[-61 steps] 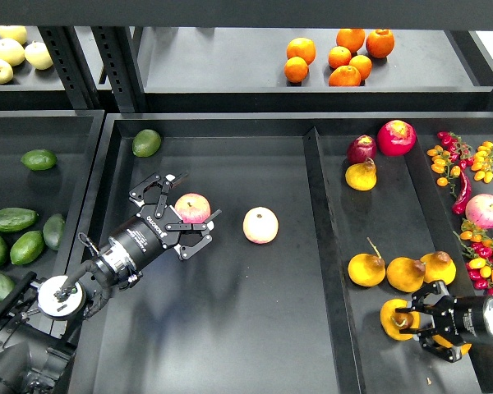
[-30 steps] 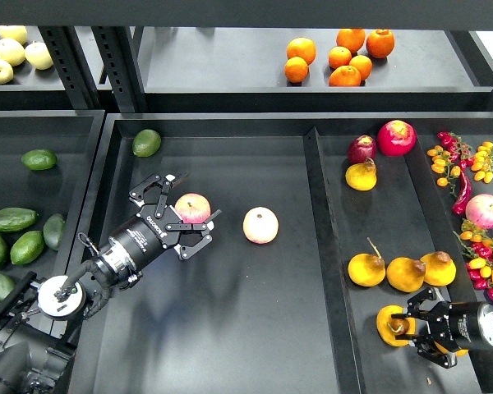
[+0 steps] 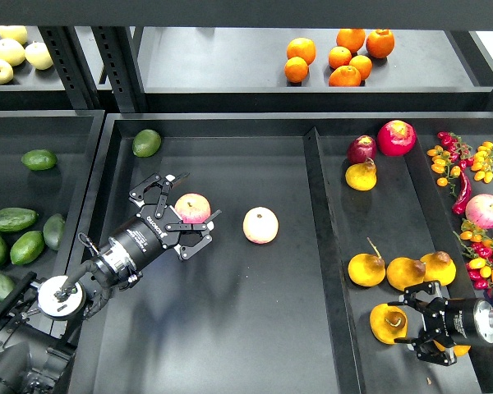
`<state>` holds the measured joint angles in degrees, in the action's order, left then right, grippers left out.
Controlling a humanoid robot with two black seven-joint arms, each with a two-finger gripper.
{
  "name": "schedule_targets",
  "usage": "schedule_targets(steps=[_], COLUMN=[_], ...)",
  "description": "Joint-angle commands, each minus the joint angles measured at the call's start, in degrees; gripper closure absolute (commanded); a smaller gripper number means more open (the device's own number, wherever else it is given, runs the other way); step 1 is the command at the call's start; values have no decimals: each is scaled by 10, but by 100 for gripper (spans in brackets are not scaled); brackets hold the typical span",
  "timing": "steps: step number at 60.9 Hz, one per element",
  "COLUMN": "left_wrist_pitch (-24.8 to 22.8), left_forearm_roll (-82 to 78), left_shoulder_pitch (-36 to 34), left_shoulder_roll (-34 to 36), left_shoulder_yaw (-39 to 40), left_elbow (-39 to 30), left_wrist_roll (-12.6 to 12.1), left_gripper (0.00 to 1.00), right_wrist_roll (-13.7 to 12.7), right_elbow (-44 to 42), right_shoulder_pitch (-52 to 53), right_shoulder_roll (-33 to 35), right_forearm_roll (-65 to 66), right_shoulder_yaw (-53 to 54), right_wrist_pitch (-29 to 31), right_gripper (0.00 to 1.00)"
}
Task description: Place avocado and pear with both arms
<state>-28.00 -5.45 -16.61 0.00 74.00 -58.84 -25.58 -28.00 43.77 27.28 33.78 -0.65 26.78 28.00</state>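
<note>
Right end effector (image 3: 417, 322) at pear (image 3: 388, 322), three pears (image 3: 404, 272) just behind

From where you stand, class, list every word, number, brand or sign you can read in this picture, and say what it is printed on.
Small white lettering on the body of the left gripper: a short printed mark, too small and blurred to read.
Nothing else: the fruit, the trays, the shelves and the right gripper show no readable label, number or sign.
</note>
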Motion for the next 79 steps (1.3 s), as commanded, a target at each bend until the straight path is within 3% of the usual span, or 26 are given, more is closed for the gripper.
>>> schedule_targets(steps=[1, 15, 30, 38, 54, 70, 75, 79], left_wrist_pitch=[0, 0, 0, 0, 0, 0, 0, 0], left_forearm_roll=[0, 0, 1, 2, 4, 4, 5, 7], left_shoulder_pitch=[0, -1, 0, 4, 10, 10, 10, 10], left_shoulder_roll=[0, 0, 0, 0, 0, 0, 0, 0], left_shoulder_yaw=[-1, -1, 0, 0, 0, -1, -1, -1], left_elbow=[0, -1, -7, -8, -12, -13, -13, -13], left_wrist_roll=[0, 0, 1, 2, 2, 10, 11, 11], left_gripper=[9, 9, 9, 9, 9, 9, 9, 9], right_wrist_roll=[0, 0, 0, 0, 0, 0, 29, 68], right_elbow=[17, 24, 69, 69, 38, 29, 29, 28], right_shoulder_pitch=[1, 23, 35, 32, 20, 12, 9, 7], right_shoulder_roll=[6, 4, -3, -22, -137, -177, -194, -212], right_forearm_roll=[-12, -56, -192, -194, -149, -77, -76, -75], right_shoulder_yaw=[24, 79, 156, 192, 309, 326, 327, 327], right_wrist_pitch=[0, 0, 0, 0, 0, 0, 0, 0], right_gripper=[7, 7, 6, 4, 3, 1, 1, 1])
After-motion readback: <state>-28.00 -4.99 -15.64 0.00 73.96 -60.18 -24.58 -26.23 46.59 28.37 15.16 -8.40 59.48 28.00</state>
